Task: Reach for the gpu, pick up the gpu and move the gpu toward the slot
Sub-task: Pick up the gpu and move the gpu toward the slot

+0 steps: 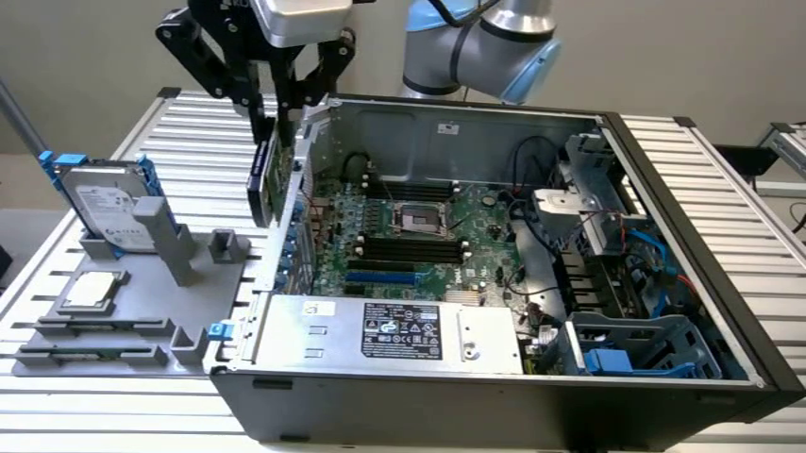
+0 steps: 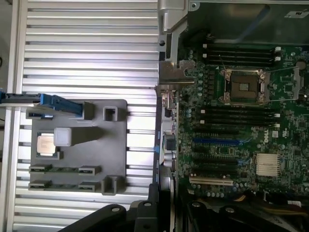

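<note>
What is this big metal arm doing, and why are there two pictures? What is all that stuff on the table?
It is a robot arm with a gripper, a claw for grabbing. One picture is from a camera standing nearby. The other is from a camera on the arm's wrist, looking down. The gripper holds the gpu, a thin green card, on edge above the side wall of an open computer case. Inside lies the green motherboard. On the exterior view's left, a grey holder sits on the ribbed metal table. It carries a silver hard drive with blue rails and a small square chip.
</note>
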You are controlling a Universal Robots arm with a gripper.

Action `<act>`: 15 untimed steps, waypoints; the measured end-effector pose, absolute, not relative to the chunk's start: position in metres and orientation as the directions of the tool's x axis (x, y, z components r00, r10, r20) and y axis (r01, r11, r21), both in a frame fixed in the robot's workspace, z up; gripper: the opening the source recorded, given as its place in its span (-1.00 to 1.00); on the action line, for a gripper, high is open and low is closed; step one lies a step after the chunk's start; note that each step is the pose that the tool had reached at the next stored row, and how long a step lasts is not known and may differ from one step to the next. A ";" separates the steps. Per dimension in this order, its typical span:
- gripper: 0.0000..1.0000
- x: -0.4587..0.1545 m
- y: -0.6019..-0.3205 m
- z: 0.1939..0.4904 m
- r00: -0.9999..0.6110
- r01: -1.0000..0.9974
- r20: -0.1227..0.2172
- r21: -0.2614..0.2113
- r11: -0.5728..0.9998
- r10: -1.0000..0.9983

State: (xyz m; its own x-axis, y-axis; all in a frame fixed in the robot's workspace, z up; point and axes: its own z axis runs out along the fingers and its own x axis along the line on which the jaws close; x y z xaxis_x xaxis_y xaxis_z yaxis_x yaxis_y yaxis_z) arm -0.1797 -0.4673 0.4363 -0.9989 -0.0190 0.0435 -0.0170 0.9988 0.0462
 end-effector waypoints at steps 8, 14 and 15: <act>-0.47 -0.144 -0.464 0.436 -0.999 -0.017 0.044 0.055 0.998 -0.019; -0.47 -0.117 -0.460 0.434 -0.999 -0.017 0.046 0.056 0.998 -0.020; -0.47 -0.112 -0.459 0.433 -0.999 -0.017 0.046 0.056 0.998 -0.019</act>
State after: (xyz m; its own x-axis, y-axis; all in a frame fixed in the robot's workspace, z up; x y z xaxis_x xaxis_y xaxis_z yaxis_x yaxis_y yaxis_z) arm -0.1121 -0.4592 0.4326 -0.9987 -0.0195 0.0461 -0.0169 0.9983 0.0562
